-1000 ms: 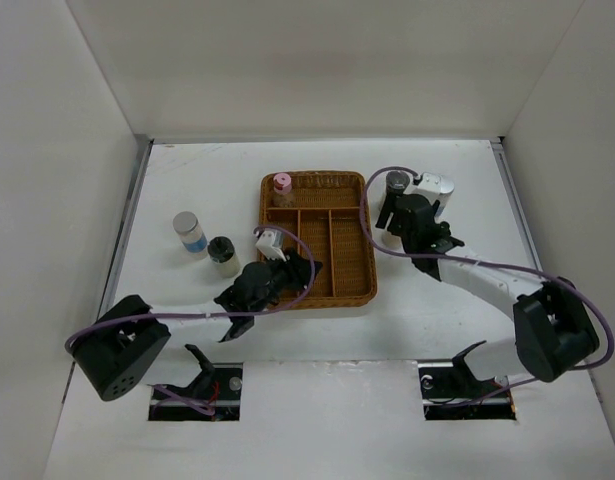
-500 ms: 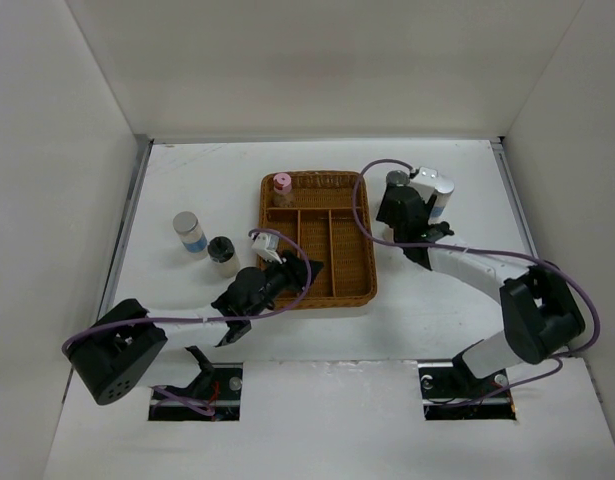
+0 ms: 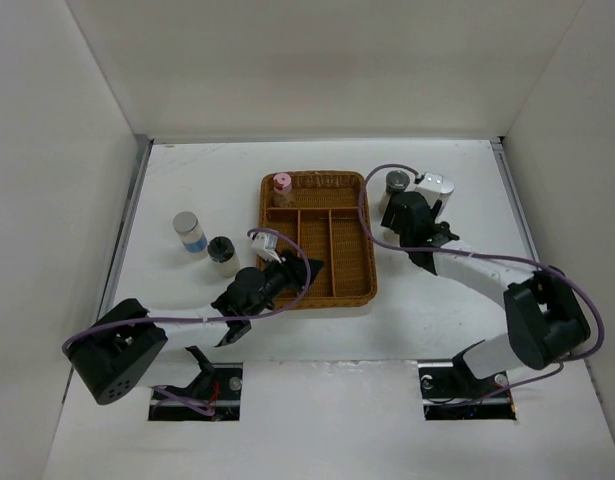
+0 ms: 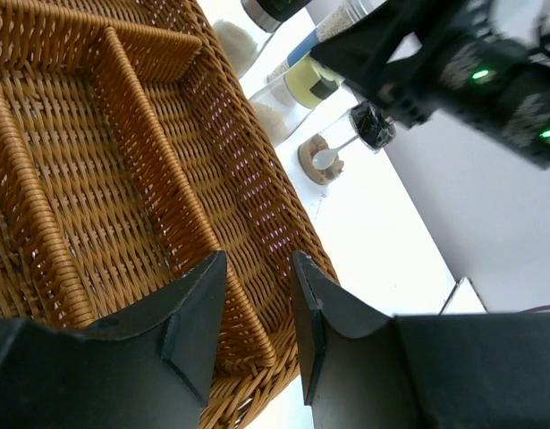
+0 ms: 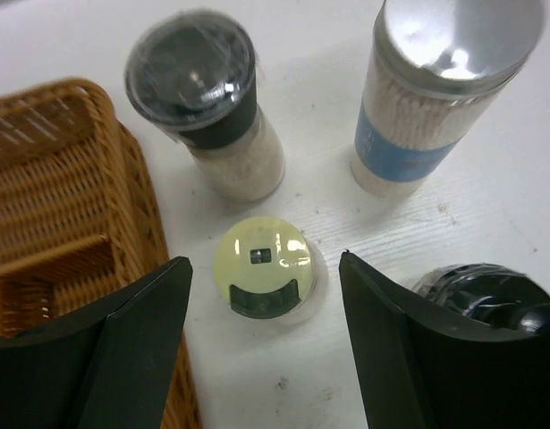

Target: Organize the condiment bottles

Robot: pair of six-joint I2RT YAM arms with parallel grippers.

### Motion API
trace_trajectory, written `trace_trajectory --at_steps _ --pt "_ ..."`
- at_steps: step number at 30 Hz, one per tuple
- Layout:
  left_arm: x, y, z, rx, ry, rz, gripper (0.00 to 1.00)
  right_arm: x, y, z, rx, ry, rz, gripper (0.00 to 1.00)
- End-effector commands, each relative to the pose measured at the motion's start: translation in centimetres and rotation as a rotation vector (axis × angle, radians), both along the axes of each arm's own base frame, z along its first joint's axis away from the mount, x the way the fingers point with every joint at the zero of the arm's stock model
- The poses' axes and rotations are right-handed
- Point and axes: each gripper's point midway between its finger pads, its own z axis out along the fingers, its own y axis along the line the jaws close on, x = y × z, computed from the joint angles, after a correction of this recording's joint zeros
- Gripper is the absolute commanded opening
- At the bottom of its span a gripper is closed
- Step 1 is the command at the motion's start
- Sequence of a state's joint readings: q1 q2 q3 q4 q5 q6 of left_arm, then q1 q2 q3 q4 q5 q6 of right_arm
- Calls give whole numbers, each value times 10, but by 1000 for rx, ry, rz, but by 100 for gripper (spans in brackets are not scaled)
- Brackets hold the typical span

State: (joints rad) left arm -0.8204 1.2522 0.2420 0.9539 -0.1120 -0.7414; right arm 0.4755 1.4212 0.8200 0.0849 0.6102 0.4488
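Note:
In the right wrist view a yellow-lidded jar (image 5: 264,268) stands on the table between my right gripper's (image 5: 264,261) wide-open fingers, untouched. Behind it stand a black-capped bottle (image 5: 207,98) and a blue-banded white cylinder (image 5: 435,98); a dark-lidded jar (image 5: 485,299) is at the lower right. From above, my right gripper (image 3: 395,218) hovers just right of the wicker tray (image 3: 352,270). A pink-lidded jar (image 3: 283,188) stands in the tray's far left compartment. Another blue-banded cylinder (image 3: 189,232) and black-capped bottle (image 3: 223,255) stand left of the tray. My left gripper (image 4: 257,304) is slightly open over the tray's rim (image 4: 257,223), holding nothing.
The tray's long compartments (image 4: 96,206) hold nothing. A dark-lidded glass jar with a spoon (image 4: 321,159) inside stands on the table right of the tray. White walls enclose the table on three sides. The right arm's purple cable (image 3: 372,185) loops above the tray's far right corner.
My right gripper moved toward the back of the table, then came slightly nearer again, staying over the bottles right of the tray. My left gripper shifted slightly at the tray's near left corner.

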Motion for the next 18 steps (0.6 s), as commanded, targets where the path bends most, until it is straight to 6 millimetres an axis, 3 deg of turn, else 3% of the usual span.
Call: trace_trajectory --at_steps 1,6,9,12,15,18 --pt "-1 -3 14 -55 -37 -10 33 14 12 -4 29 -1 24 74" --pt "-1 -2 13 -55 -35 -10 33 38 10 -6 0 -15 15 61" --pt "0 -2 12 -52 -33 -7 33 40 6 3 -23 -46 -7 49" --pt "-1 -1 12 -57 -31 -8 33 35 6 16 -36 -92 -22 43" --pt "-1 0 13 -61 -35 -4 34 22 10 44 -24 -150 -13 42" --pt "2 5 12 -72 -29 16 39 14 20 84 23 -227 25 41"
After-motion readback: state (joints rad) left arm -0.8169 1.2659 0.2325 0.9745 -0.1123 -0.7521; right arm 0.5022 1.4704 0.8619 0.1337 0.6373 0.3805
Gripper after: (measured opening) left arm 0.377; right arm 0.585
